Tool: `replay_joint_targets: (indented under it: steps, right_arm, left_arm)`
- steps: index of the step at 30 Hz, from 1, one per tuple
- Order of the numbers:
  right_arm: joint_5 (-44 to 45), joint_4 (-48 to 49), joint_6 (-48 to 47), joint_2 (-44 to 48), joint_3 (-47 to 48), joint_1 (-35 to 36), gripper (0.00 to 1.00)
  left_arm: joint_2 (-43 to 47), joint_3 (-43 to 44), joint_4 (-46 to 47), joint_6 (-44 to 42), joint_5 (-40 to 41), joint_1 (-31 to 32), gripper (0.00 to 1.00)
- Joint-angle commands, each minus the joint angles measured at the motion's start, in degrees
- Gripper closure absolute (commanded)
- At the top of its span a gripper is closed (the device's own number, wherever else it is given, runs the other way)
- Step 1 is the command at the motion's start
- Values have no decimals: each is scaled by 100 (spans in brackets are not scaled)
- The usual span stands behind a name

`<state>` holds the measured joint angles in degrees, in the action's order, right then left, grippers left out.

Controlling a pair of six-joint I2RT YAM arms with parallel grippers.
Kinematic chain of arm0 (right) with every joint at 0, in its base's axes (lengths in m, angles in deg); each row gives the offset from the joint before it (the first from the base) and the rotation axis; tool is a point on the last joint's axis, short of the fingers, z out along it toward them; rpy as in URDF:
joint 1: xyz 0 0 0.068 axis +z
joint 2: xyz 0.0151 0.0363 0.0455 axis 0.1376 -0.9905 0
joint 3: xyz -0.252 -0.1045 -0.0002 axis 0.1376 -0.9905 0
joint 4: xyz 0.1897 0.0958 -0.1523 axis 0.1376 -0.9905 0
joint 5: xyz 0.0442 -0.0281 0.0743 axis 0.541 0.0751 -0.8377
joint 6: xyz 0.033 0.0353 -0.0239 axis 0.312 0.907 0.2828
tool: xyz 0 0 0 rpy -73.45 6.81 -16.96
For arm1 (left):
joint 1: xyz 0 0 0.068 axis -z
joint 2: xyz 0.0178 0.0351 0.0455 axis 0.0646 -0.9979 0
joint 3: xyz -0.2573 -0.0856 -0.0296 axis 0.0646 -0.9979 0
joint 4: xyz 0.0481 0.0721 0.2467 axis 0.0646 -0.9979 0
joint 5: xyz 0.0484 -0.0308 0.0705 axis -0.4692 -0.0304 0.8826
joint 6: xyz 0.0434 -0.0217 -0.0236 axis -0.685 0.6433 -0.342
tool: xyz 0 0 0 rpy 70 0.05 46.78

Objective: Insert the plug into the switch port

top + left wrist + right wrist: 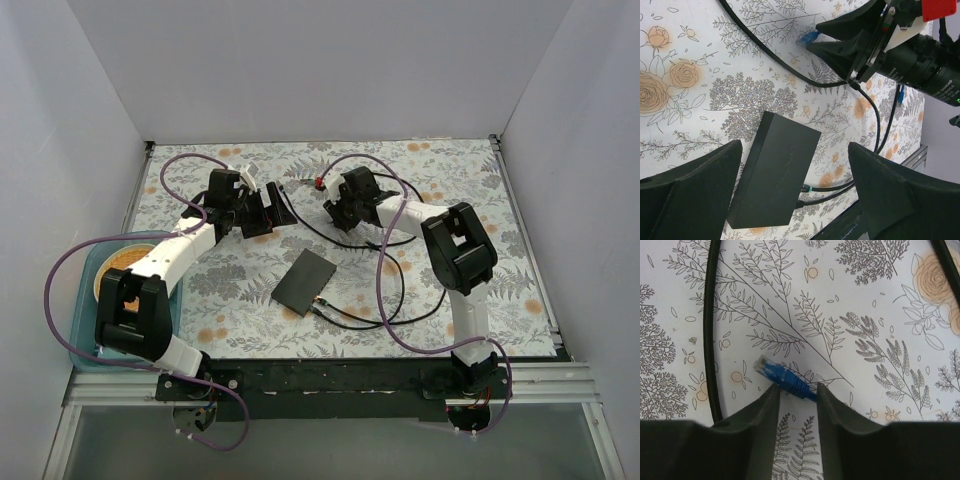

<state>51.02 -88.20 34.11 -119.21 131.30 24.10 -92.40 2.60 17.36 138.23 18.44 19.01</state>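
Right gripper (796, 390) is down low over the floral cloth (865, 300), and there's the blue plug (776, 375), lying flat with its clear tip pointing away from the wrist. Its boot runs back between the two fingertips. The jaws are drawn in narrow around that boot, but whether they actually pinch it I cannot tell. A black cable (710, 340) curves past on the left. Over to the left gripper (270, 210): its fingers (690, 192) are spread wide with nothing between them, hanging above the switch (775, 175). That dark grey box lies flat mid-table, nearer the arm bases than both grippers, two black leads (830, 187) already plugged into one long edge. Plug and switch are well apart.
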Motion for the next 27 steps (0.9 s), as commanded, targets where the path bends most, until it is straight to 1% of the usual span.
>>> replay_joint_targets:
  steps: [1, 3, 4, 7, 8, 10, 14, 19, 22, 23, 27]
  right_arm:
    - [-328, -469, -49, -386, 463, -107, 70]
    - [-398, -600, -31, -414, 586, -133, 78]
    - [-407, -592, -5, -361, 578, -160, 86]
    - [-591, -540, 48, -116, 499, -230, 95]
    - [-679, -531, 65, -36, 472, -248, 97]
    - [-776, -566, 83, 200, 393, -283, 99]
    - [-1031, -697, 83, 640, 226, -292, 99]
    - [-1663, -812, 206, 1273, -169, -292, 99]
    - [-2251, -847, 267, 1563, -503, -292, 99]
    - [-2636, -891, 311, 1607, -617, -292, 99]
    - [-3525, -918, 452, 1722, -872, -274, 99]
  left_arm:
    - [122, -110, 86, -86, -95, -10, 14]
    - [131, -118, 86, -86, -122, -2, 14]
    - [131, -127, 94, -86, -131, -2, 14]
    - [193, -180, 129, -68, -148, 7, 14]
    - [236, -197, 173, -68, -157, -2, 14]
    - [307, -276, 226, -59, -192, -2, 14]
    - [483, -408, 436, -86, -297, -2, 14]
    - [667, -602, 753, -42, -718, -2, 17]
    - [790, -769, 1043, -42, -956, -2, 19]
    - [825, -830, 1209, -33, -1096, 24, 19]
    - [922, -1076, 1562, 2, -1212, 112, 22]
